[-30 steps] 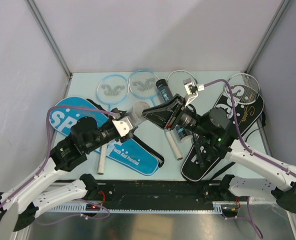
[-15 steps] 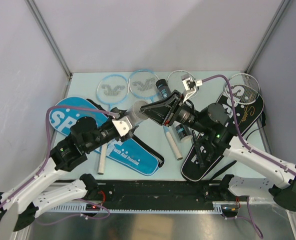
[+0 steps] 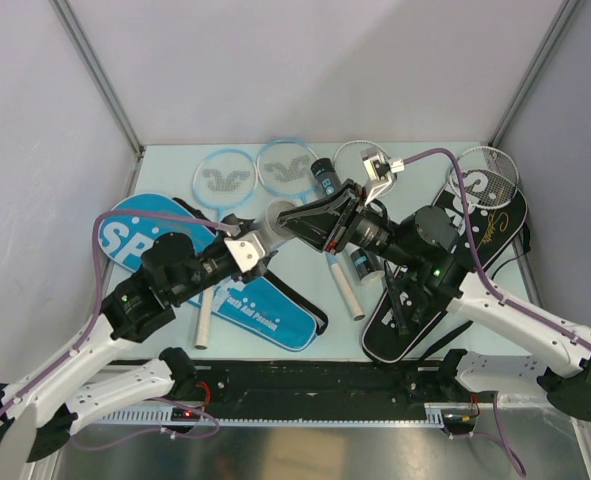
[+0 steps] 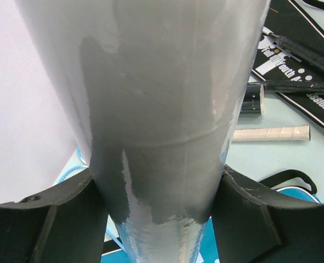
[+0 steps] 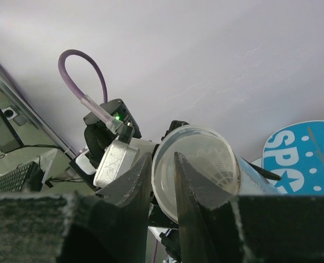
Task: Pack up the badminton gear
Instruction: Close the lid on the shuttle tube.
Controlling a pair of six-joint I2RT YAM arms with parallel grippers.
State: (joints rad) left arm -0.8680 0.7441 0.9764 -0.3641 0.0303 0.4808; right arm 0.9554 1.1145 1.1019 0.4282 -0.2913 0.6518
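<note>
Over pale-green bench (image 3: 165,175), clamping white tube (image 4: 162,109) in wide-set left gripper (image 3: 247,248); poising right gripper (image 5: 163,164), barely parted, at tube's rim, hold there unclear.

Bright, even light; faint shadows on the worktop (image 3: 175,170); the close white tube (image 4: 162,109) is blurred, with glare streaks

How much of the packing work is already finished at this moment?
Done: no racket is in a cover yet. In hand: the left gripper holds the white tube, the right gripper at its open mouth. Left: the light-blue rackets and silver rackets lie outside the blue cover and black cover.
</note>
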